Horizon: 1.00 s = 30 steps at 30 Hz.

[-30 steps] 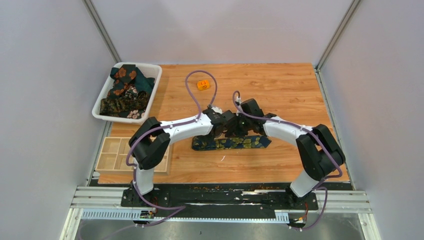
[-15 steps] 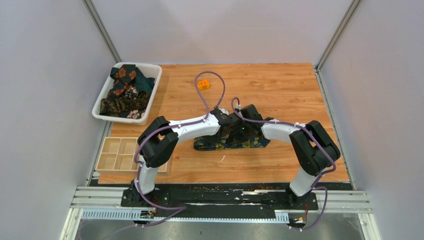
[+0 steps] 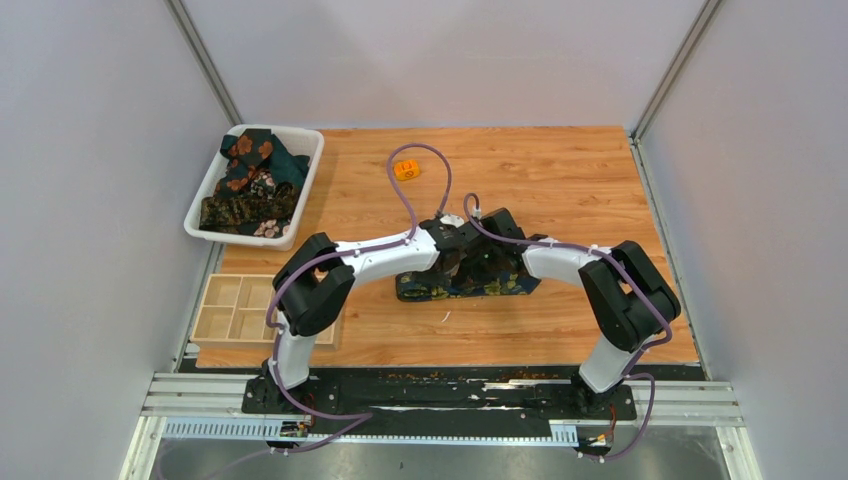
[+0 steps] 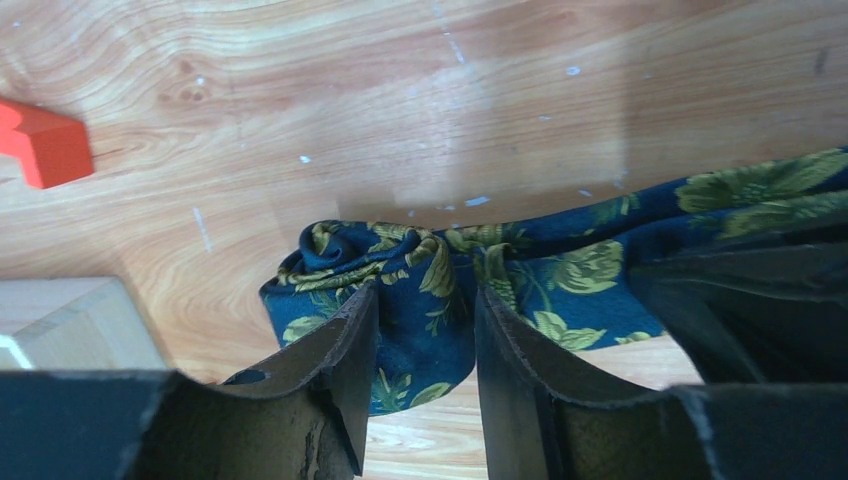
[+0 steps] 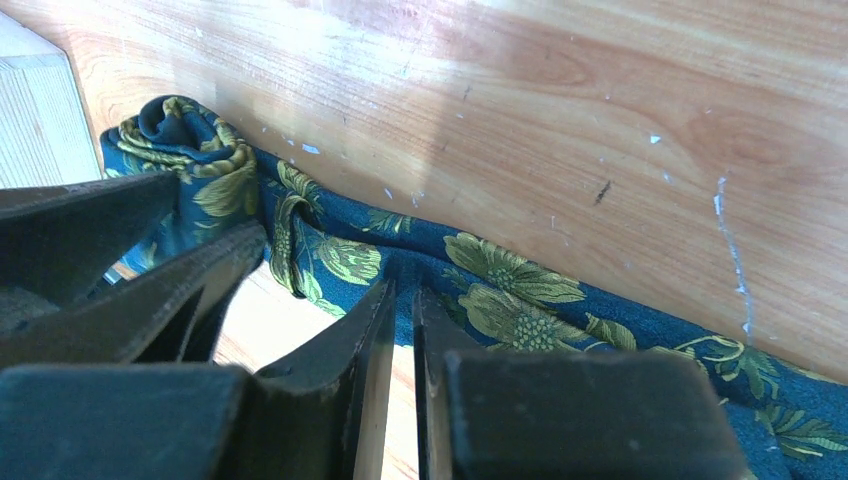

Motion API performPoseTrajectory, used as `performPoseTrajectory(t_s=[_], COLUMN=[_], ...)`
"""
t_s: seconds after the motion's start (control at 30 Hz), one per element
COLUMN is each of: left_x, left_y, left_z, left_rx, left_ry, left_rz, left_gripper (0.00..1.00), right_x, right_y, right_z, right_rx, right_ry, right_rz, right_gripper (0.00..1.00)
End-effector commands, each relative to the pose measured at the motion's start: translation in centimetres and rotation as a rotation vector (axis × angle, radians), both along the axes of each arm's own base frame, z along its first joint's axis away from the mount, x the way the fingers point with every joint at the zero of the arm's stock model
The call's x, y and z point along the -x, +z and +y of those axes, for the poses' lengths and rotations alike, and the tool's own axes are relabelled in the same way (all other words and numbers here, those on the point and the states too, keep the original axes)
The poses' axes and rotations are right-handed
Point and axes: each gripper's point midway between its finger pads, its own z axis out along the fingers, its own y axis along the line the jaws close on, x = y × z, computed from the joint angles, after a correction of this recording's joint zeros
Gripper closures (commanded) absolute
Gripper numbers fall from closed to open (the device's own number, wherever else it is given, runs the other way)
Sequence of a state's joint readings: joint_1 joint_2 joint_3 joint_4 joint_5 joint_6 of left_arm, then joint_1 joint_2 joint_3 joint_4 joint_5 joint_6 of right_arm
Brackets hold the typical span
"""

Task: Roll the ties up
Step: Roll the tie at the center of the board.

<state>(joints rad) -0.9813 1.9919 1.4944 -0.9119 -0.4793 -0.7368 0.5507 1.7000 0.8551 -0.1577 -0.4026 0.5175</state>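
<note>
Navy tie (image 3: 500, 286) flat mid-table (image 3: 580, 180), its left end a small roll (image 4: 350, 255). Left gripper (image 4: 425, 305) straddles the cloth just behind the roll, fabric bulging between the parted fingers; can't tell if they're pressing it. Right gripper (image 5: 403, 292) just beside it on the flat stretch, fingers clenched to a slit on the tie's near edge. Remaining ties (image 3: 250, 180) heaped in the white bin (image 3: 308, 150), far left. Orange piece (image 3: 405, 169) behind, well apart.

The tie (image 4: 430, 290) is navy with yellow-green flowers, the table (image 4: 400, 100) light wood-grain.
</note>
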Motion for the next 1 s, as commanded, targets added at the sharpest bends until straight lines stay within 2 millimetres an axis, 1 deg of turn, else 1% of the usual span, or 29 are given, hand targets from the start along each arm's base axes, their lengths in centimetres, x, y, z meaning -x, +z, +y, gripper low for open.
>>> performPoseTrajectory(t_s=[0.0, 0.3, 0.47, 0.67, 0.97], left_x=[0.9, 0.7, 0.5, 0.3, 0.3], left_y=[1.0, 2.3, 3.1, 3.6, 4.3], left_z=[-3.5, -3.1, -2.6, -1.9, -1.5], left_rx=[0.188, 0.221, 0.218, 0.197, 0.194], left_ry=[-0.005, 0.001, -0.001, -0.003, -0.007], left_rz=[0.011, -0.034, -0.063, -0.083, -0.096], left_gripper=[0.53, 0.51, 0.47, 0.47, 0.47], right_x=[-1.0, -1.6, -1.9, -1.7, -1.7], right_y=[0.7, 2.1, 3.0, 3.8, 4.0], right_z=[0.1, 0.3, 0.5, 0.5, 0.5], right_rx=[0.016, 0.012, 0.001, -0.015, -0.017], right_ry=[-0.002, -0.005, -0.005, 0.001, 0.002], right_rz=[-0.036, -0.06, -0.078, -0.095, -0.098], right_gripper=[0.86, 0.86, 0.86, 0.86, 0.86])
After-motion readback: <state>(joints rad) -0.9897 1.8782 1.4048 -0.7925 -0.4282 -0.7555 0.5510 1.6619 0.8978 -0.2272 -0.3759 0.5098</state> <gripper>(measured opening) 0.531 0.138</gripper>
